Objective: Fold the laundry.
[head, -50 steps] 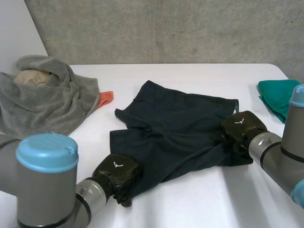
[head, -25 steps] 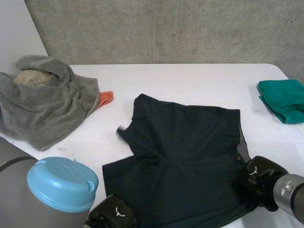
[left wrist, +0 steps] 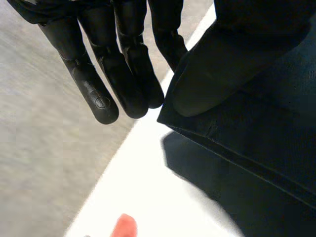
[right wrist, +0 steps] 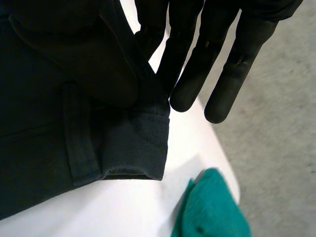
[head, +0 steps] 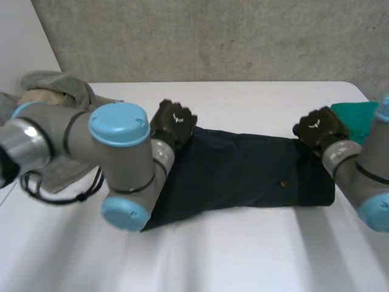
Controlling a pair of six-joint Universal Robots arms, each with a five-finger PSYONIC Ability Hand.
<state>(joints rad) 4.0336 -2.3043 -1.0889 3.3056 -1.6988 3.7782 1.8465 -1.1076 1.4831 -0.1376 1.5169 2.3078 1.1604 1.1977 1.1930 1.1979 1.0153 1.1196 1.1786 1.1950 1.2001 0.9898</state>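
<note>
"At the left hand [head: 173,121], what has it got?"

"A far corner of the dark shorts [head: 243,170]. Its fingers [left wrist: 123,84] run straight and the thumb presses the hem against them, so the corner is pinched. That corner sits a little above the white tabletop [head: 243,249]."

"And the right hand [head: 316,128]?"

"It is doing the same at the opposite far corner. The thumb lies on the cloth, the fingers are straight behind it, and the stitched hem hangs just below its fingertips."

"So where do the shorts lie?"

"They are stretched between the two hands as one long dark band, with the near edge resting on the tabletop. The left arm [head: 118,158] crosses in front of the end the left hand holds."

"Is anything else close to the hands?"

"A green cloth [right wrist: 212,207] lies just past the right hand's fingertips, clear of the shorts. A grey towel [head: 58,85] is heaped on the outer side of the left hand, behind that arm. Beyond the left hand's fingertips there is a small orange scrap [left wrist: 123,227] on the tabletop, but I cannot tell what it is."
</note>
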